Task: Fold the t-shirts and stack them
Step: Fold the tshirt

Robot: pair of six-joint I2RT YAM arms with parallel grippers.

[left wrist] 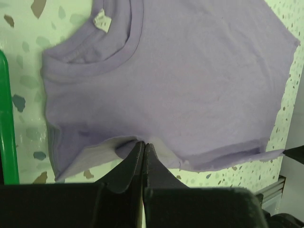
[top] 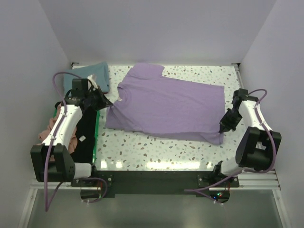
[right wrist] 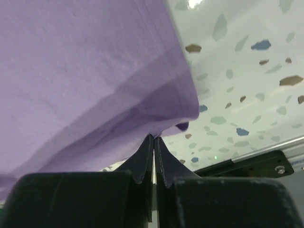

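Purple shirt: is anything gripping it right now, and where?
Both arms. The left gripper is shut on the purple shirt at its edge near the collar; the right gripper is shut on a hem corner.

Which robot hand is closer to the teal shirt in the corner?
Left. The left gripper is right beside the teal shirt, pinching the purple shirt at its collar end. The right gripper is far across the table, pinching that shirt's bottom corner.
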